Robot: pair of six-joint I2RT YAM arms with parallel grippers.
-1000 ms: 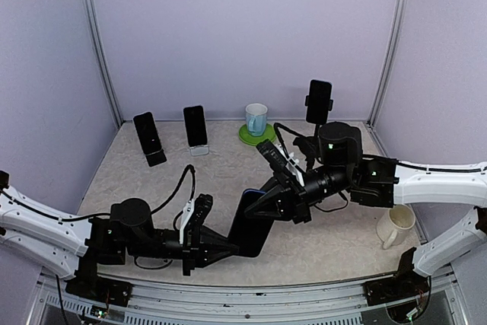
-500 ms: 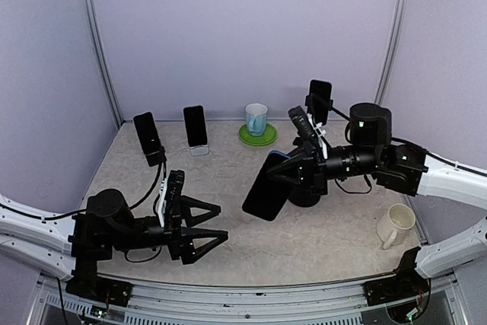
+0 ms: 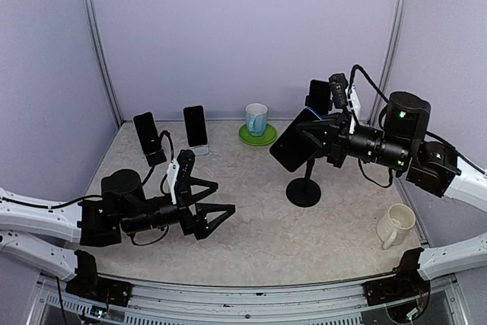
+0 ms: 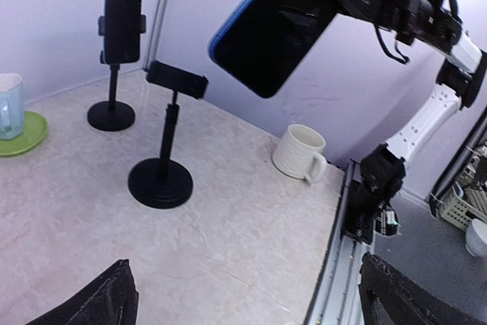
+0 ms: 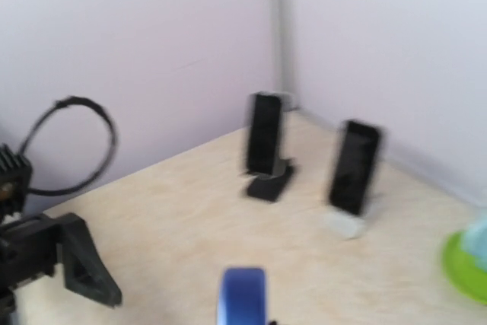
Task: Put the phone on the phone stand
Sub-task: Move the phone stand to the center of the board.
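Sticking out of the right end effector — the phone, aloft.

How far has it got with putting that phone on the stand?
Done: the phone is up off the table, clamped in the right gripper; the left gripper is open and empty, well above the table. In hand: the phone hangs tilted in the air above the empty phone stand, not touching it. Left: lowering it onto that stand and letting go.

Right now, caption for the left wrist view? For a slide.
Phone, gripped in the right jaws, tilted in the air above the empty phone stand; cream mug beyond.
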